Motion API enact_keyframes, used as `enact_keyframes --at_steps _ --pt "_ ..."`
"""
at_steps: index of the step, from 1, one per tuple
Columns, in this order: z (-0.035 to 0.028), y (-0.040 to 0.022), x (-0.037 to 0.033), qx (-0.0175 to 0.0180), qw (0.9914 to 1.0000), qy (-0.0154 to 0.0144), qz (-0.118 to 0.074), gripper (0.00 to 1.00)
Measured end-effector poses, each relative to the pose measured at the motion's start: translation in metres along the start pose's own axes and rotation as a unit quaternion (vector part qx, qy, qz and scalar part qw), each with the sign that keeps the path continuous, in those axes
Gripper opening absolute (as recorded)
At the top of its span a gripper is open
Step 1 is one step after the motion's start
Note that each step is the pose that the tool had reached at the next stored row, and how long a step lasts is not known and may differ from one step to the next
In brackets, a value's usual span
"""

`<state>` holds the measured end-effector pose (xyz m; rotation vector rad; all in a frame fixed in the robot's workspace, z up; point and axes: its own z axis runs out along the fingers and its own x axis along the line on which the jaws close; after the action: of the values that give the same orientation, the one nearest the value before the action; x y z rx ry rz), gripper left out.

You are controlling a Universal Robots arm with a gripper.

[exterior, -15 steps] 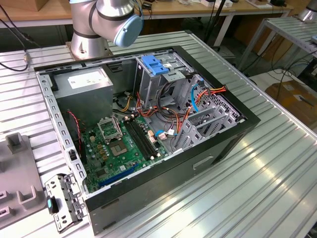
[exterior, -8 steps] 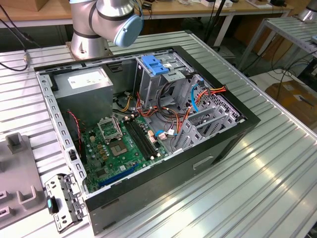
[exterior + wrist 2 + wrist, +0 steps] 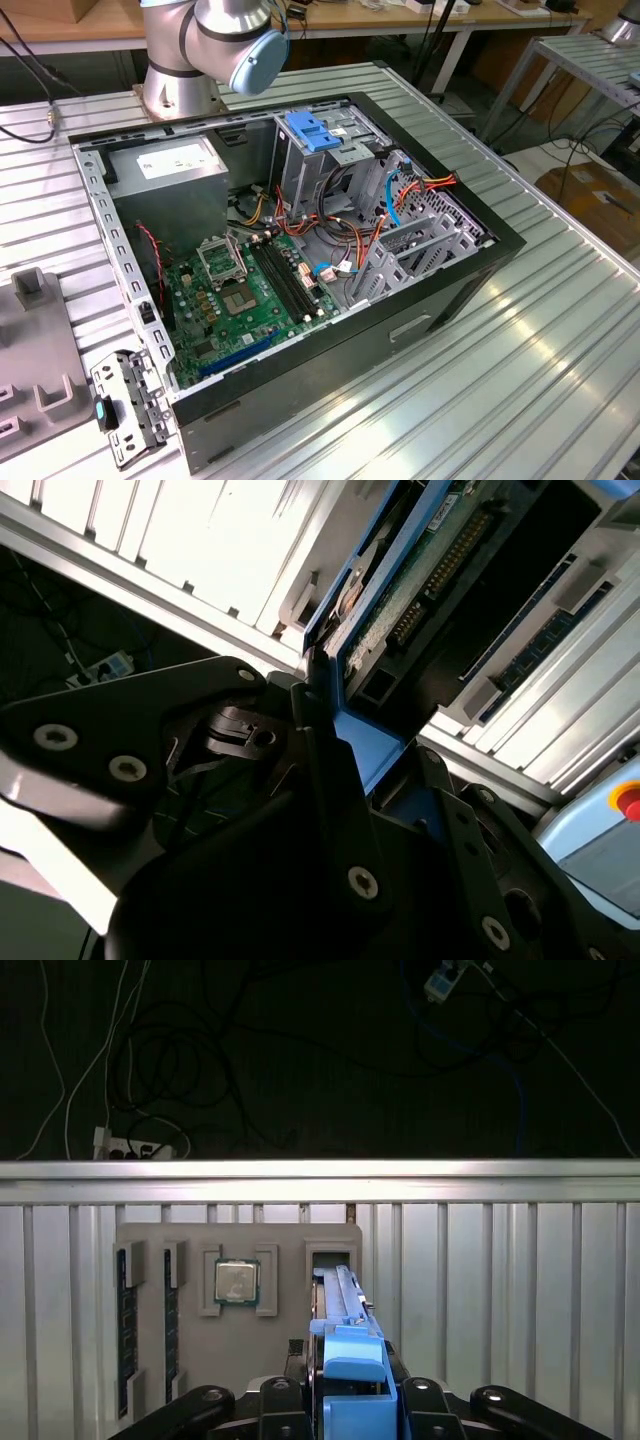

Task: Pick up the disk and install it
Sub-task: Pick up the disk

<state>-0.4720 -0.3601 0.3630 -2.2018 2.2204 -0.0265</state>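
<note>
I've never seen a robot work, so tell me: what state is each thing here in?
computer case: open, side panel off, lying flat.
disk: on edge above the grey tray, held in the pincer.
pincer: gripping the disk.
processor: seated in the tray's pocket.

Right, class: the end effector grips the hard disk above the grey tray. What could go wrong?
The end effector holds the blue-railed dark metal hard disk by its thin edge; it might slip. A fall could hit the grey plastic tray, jolting its square silver processor chip. Loose red and orange cables in the black computer case may snag it.
</note>
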Motion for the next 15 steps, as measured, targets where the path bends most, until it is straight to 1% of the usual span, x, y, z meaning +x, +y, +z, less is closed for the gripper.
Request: enact_keyframes --at_steps 4,15 --pt "-0.0017 0.0 0.0 0.0 1.0 0.0 0.0 0.37" --pt "-0.0104 -0.0002 0.0 0.0 1.0 0.0 0.0 0.37"
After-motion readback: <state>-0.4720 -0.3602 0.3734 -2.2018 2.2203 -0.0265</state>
